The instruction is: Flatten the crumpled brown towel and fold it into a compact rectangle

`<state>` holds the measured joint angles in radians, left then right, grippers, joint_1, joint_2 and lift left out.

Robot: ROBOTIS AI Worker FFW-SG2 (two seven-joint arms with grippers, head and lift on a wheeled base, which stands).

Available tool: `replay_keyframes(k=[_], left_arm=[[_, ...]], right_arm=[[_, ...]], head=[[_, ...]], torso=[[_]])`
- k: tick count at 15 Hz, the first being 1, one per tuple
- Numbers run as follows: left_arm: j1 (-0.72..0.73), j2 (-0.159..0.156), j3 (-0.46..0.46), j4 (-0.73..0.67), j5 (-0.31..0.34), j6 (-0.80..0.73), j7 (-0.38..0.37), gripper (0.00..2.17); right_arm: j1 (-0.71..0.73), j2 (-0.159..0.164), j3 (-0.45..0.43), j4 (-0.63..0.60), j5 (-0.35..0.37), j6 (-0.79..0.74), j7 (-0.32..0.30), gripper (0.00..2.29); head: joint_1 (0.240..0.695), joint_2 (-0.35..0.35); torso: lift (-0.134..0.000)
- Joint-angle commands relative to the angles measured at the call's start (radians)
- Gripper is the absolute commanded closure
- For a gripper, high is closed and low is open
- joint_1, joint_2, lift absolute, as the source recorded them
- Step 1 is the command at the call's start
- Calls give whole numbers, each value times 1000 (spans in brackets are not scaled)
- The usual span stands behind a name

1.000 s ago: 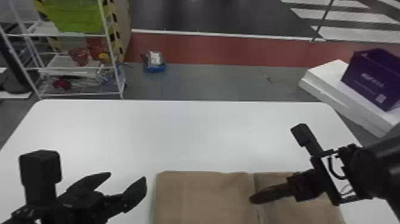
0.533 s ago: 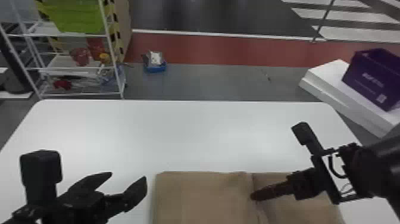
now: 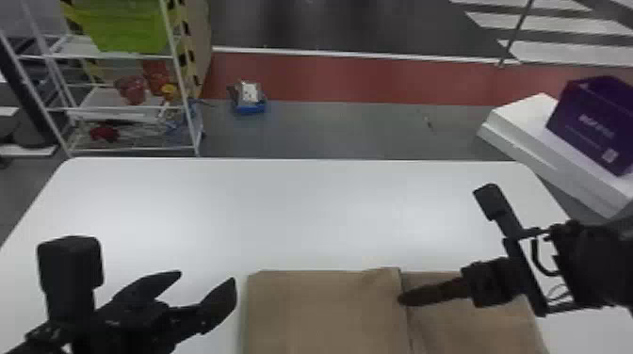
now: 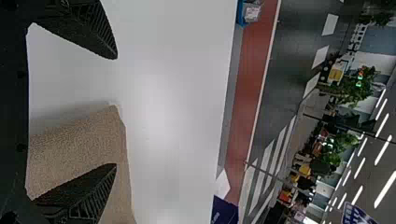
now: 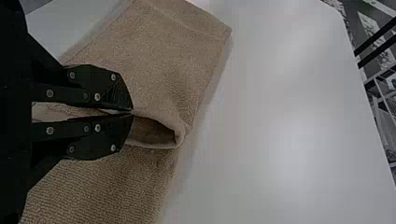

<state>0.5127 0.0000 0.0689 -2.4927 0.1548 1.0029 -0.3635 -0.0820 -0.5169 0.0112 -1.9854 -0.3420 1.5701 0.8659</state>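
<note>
The brown towel (image 3: 325, 310) lies flat near the table's front, its left part folded over with an edge around the middle. My left gripper (image 3: 209, 289) stands open just left of the towel; in the left wrist view, my left gripper (image 4: 116, 112) has the towel's corner (image 4: 88, 144) between and beyond its fingers. At the fold's edge is my right gripper (image 3: 402, 299). In the right wrist view, my right gripper (image 5: 132, 112) is closed on the towel's folded edge, and the layer (image 5: 180, 130) bulges into a small open loop beside the fingertips.
The white table (image 3: 301, 212) stretches beyond the towel. Behind it, at the left, stands a wire shelf (image 3: 127, 108) with a green bin (image 3: 127, 28). A purple box (image 3: 593, 122) rests on white foam blocks (image 3: 523, 127) past the table's right side.
</note>
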Motion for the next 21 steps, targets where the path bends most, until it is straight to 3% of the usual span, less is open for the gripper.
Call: replay_keyframes(k=[1, 4, 8, 11, 13, 17, 21], left_arm=[[0, -3, 5, 0, -1, 3, 0, 63], [-10, -3, 6, 3, 0, 9, -2, 63], [-17, -3, 3, 8, 0, 9, -2, 63], [-16, -3, 5, 11, 0, 9, -8, 63], [-16, -3, 3, 14, 2, 6, -8, 63], [-16, -3, 3, 15, 2, 6, -8, 63], [-16, -3, 5, 15, 2, 6, -8, 63]], right_arm=[[4, -11, -80, -24, -37, 2, 7, 1028], [25, -34, -140, -47, -81, 2, 38, 1028], [62, -41, -63, -49, 5, 2, 38, 1025], [74, -51, -56, -44, 43, 2, 39, 1021], [65, -43, -48, -26, 81, 2, 35, 1021], [22, -18, -85, 30, 43, 2, 10, 1025], [15, -18, -91, 74, 35, 2, -16, 1025]], head=[[695, -93], [695, -113], [695, -127], [695, -131], [695, -142], [695, -165], [695, -169]], torso=[[-124], [-124], [-124], [-124], [-124], [-124], [-124]])
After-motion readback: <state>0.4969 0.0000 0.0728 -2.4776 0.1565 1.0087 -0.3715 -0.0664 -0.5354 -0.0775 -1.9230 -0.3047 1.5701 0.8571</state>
